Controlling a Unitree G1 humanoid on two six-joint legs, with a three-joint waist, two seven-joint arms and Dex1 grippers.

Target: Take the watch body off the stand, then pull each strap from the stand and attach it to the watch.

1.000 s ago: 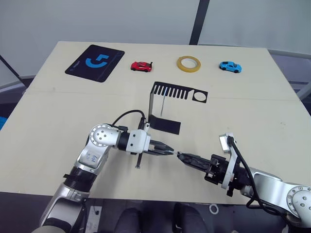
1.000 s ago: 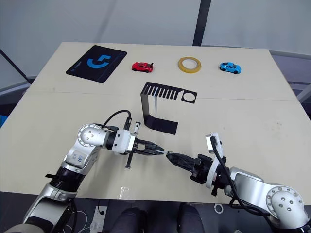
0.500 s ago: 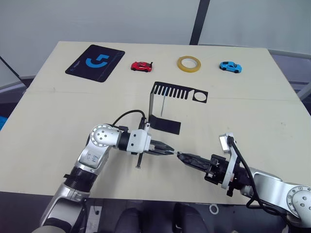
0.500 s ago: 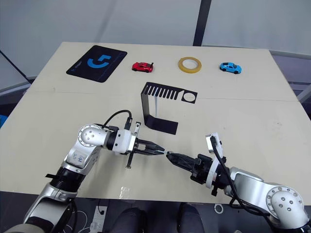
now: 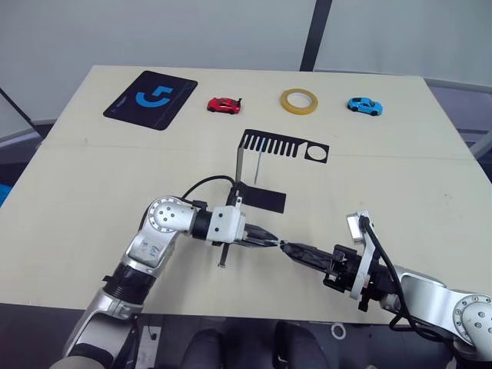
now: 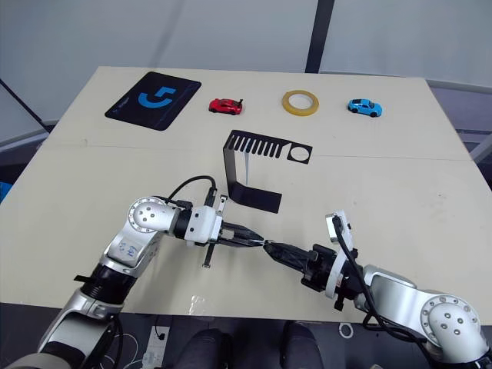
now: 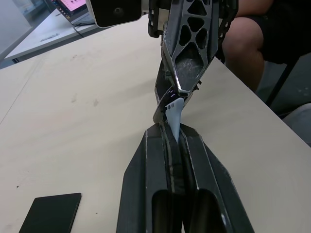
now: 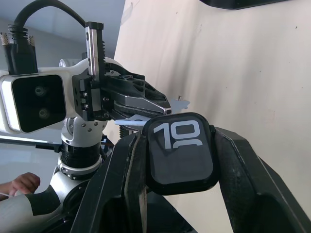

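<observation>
Head views: left gripper (image 5: 270, 241) and right gripper (image 5: 286, 247) meet tip to tip at lower centre; stand (image 5: 265, 171) just above, one strap hanging in its slots.

Left wrist: fingers clamped on a pale blue-grey strap (image 7: 173, 112). Judged thin, floppy; pinch close to its end.

Right wrist: fingers clenched on watch body (image 8: 181, 153), centre frame. Black, rounded, white "10". Judged rigid, slick; hold by its sides.
</observation>
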